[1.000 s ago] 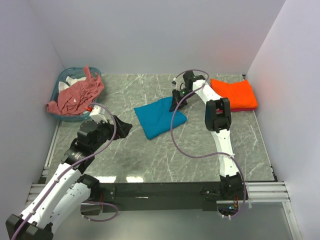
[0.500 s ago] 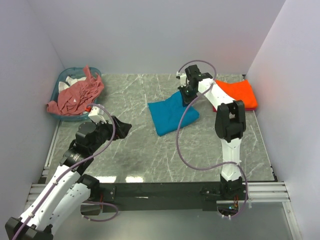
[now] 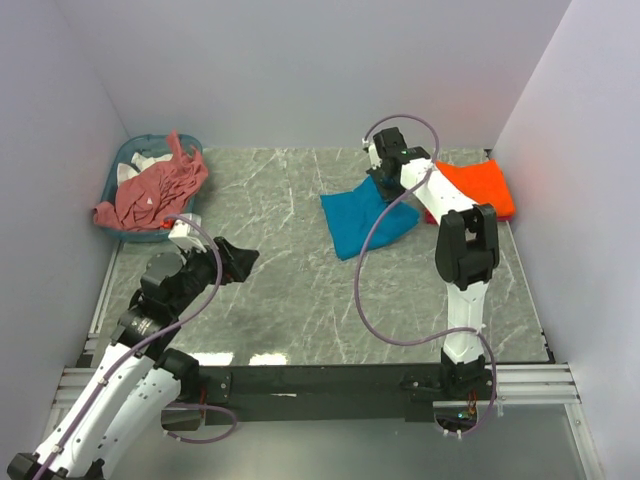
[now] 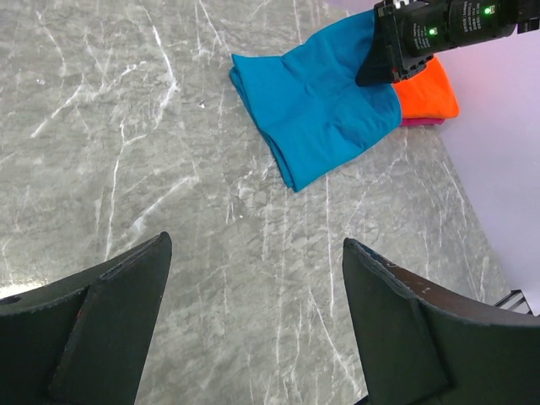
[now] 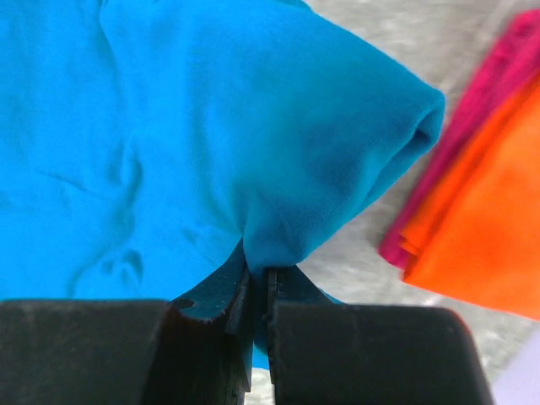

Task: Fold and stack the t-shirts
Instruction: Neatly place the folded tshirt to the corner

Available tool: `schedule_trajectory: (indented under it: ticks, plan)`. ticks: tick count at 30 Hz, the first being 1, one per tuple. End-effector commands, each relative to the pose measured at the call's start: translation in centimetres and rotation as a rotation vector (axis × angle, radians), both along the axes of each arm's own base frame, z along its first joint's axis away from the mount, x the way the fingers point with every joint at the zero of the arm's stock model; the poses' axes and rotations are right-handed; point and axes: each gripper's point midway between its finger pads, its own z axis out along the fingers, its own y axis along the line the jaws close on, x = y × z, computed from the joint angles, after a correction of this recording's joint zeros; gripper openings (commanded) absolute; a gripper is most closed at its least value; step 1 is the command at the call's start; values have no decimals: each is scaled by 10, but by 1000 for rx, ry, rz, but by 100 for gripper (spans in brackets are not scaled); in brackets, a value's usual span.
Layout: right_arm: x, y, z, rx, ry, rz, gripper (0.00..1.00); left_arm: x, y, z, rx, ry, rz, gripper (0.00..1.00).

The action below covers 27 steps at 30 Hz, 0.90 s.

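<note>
Top external: pink t-shirt (image 3: 158,188) in basket (image 3: 117,171)

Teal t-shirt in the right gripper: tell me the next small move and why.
Probably carry the teal t-shirt rightward onto the orange t-shirt. The right gripper is shut on a pinch of its folded cloth, and the orange one lies folded just beside it, atop a pink t-shirt.

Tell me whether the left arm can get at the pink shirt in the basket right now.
Probably yes: the left hand is open and empty, and the pink shirt lies uncovered atop the basket nearby.
</note>
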Motion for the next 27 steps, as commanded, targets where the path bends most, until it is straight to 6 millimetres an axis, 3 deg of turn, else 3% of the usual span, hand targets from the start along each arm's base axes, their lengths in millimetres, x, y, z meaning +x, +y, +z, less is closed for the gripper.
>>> schedule_trajectory:
  ticks: [1, 3, 8, 27]
  plan:
    - [19, -15, 79, -42, -218, -49, 0, 1, 1, 18, -4, -61, -5, 88]
    - [22, -20, 96, -51, -261, -55, 0, 0, 0, 19, -7, -64, -10, 88]
    - [24, -37, 117, -105, -307, -85, 0, -2, 1, 22, -13, -79, -10, 88]
    - [33, -101, 160, -241, -427, -175, 0, -5, 1, 22, -22, -83, -15, 88]
